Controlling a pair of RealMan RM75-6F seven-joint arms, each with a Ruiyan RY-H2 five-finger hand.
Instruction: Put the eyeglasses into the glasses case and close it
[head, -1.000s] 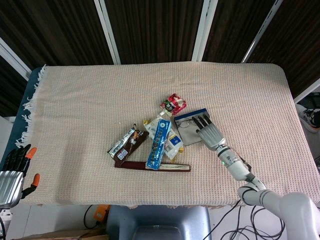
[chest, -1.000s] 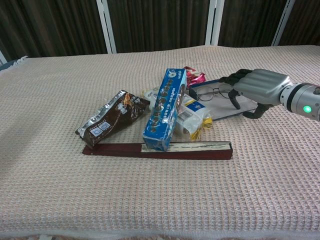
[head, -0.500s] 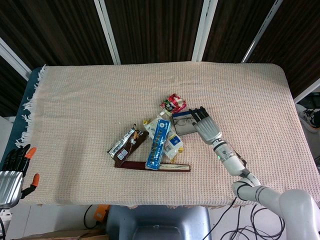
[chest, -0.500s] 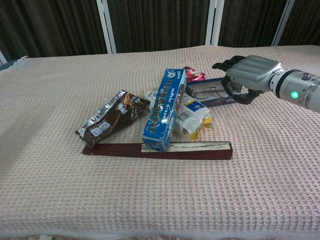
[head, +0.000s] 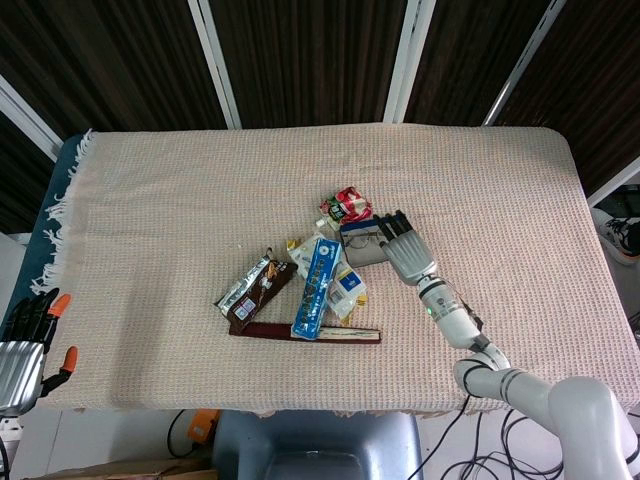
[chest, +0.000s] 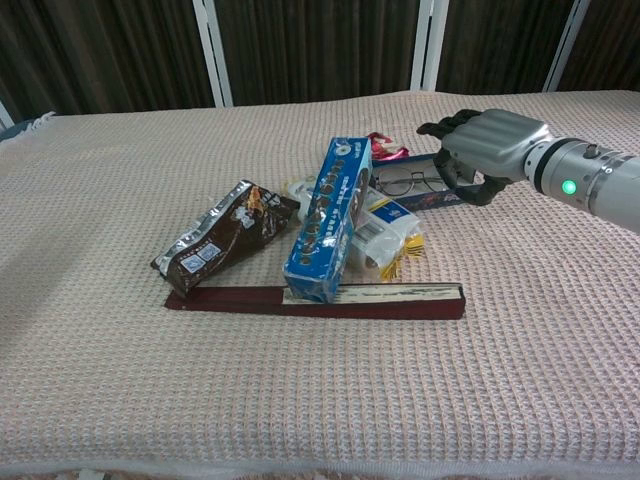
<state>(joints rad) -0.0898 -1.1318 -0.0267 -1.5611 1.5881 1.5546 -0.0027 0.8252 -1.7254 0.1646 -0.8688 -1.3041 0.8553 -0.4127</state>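
We note our left hand (head: 22, 352) nearest, off the table's near-left corner, holding nothing, fingers apart. Further in, our right hand (chest: 482, 143) reaches over the right end of the glasses case (chest: 425, 187), fingers curled on its raised lid, gripping it. The eyeglasses (chest: 407, 183) lie inside the case, just left of that hand and under its fingers.

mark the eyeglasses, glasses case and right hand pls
eyeglasses (chest: 408, 184), chest view, left lens.
glasses case (chest: 447, 198), chest view, blue front edge.
right hand (chest: 478, 142), chest view, silver back of the hand.
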